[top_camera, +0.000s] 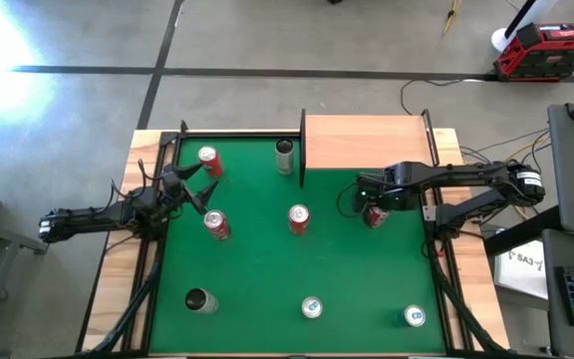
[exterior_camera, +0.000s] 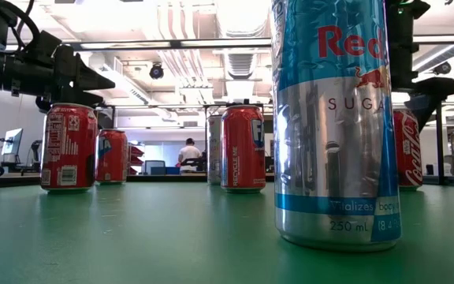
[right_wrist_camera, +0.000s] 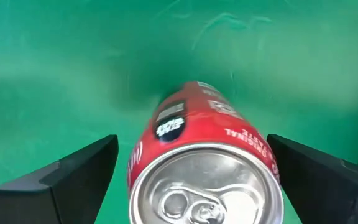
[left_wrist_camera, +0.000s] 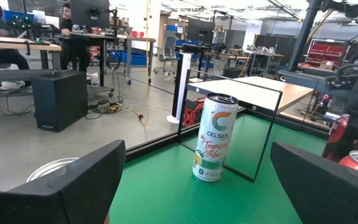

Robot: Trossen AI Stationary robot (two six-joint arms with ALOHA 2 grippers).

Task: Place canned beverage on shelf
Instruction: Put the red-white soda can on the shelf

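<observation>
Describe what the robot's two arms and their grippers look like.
Both arms are dark, nearly black, built of slim jointed segments with black cables trailing along them. The left gripper ends in two flat, wedge-shaped black fingers. The right gripper has the same matte black wedge fingers, and a small green light glows near its wrist. No markings are readable on either arm.

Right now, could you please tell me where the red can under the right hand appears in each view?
High view: red can right of centre, below the right hand, near the shelf.
Low view: far right, behind the big blue-silver can, red can at.
Left wrist view: probably the red can at the right edge.
Right wrist view: centre bottom, seen top-down.
Shared landmark: the green mat.
</observation>
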